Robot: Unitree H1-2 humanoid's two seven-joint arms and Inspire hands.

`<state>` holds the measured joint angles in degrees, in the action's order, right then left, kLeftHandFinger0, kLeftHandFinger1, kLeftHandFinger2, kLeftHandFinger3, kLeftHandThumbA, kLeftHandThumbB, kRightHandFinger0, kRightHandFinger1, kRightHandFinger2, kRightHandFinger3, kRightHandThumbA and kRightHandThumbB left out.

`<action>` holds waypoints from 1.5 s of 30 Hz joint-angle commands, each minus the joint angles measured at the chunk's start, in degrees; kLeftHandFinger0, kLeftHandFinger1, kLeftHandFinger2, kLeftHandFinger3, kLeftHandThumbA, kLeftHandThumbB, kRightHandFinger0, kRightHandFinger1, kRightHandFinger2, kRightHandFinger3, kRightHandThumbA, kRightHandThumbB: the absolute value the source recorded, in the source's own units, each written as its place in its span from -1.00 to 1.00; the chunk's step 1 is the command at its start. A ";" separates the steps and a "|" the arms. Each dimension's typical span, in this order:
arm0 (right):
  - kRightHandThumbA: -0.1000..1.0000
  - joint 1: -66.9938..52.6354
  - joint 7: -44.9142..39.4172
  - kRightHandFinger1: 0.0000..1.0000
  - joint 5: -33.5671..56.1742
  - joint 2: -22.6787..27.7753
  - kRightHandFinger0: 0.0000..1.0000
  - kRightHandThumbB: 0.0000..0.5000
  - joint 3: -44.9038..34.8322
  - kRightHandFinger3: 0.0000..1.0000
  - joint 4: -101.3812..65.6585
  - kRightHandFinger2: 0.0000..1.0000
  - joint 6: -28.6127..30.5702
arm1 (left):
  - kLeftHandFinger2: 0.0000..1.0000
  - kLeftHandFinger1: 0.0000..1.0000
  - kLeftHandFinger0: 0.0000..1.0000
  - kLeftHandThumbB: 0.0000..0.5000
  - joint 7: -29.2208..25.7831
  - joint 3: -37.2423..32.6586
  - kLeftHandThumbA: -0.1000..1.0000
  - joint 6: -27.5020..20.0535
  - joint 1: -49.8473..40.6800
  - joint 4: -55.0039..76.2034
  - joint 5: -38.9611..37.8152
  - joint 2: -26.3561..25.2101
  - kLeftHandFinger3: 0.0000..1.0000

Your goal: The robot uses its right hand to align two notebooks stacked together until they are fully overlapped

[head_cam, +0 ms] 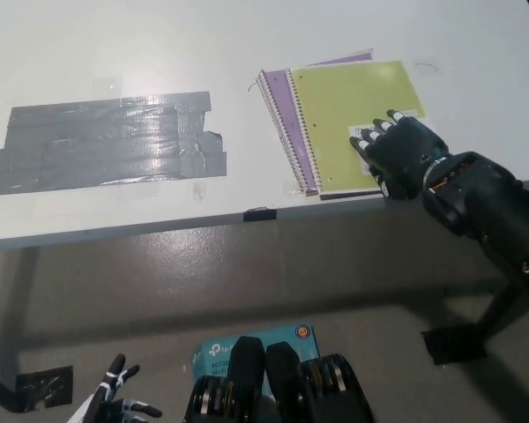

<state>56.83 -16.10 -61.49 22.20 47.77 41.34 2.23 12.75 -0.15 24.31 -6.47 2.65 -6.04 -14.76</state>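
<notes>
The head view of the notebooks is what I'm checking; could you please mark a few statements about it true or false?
1. The right hand rests on the green notebook. True.
2. The green notebook fully covers the purple notebook. False: a purple strip with its spiral binding shows along the green one's left side, and a sliver at the top.
3. The green notebook lies on top of the purple one. True.
4. The grey tape patch lies under the notebooks. False: it sits apart, to their left on the white table.
5. The left hand presses on the table. False: it hangs low at the picture's bottom left, off the table.
</notes>
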 commanded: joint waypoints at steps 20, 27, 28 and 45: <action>1.00 2.14 1.38 1.00 -2.97 0.65 1.00 1.00 1.58 1.00 2.02 1.00 3.89 | -0.14 -0.19 -0.41 1.00 0.71 -1.78 1.00 0.29 0.95 2.28 0.13 0.47 0.91; 1.00 2.08 1.36 1.00 -2.79 2.80 1.00 1.00 1.03 1.00 1.31 1.00 5.14 | -0.12 -0.21 -0.29 1.00 0.69 -2.44 1.00 0.16 1.12 2.40 0.62 0.14 0.90; 1.00 2.26 1.38 1.00 -3.18 2.66 1.00 1.00 1.35 1.00 1.60 1.00 5.17 | -0.11 -0.21 -0.33 1.00 0.74 -2.58 1.00 -0.27 1.06 2.42 0.76 0.05 0.91; 1.00 -0.13 5.55 1.00 -6.82 2.23 1.00 1.00 3.39 1.00 -1.16 1.00 5.77 | -0.10 -0.17 -0.24 1.00 0.43 -4.22 1.00 1.04 -0.88 3.08 1.29 0.49 0.85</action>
<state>57.12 -11.18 -66.96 23.77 50.61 40.89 6.55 12.82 -4.25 25.21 -6.84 3.90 -5.05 -13.86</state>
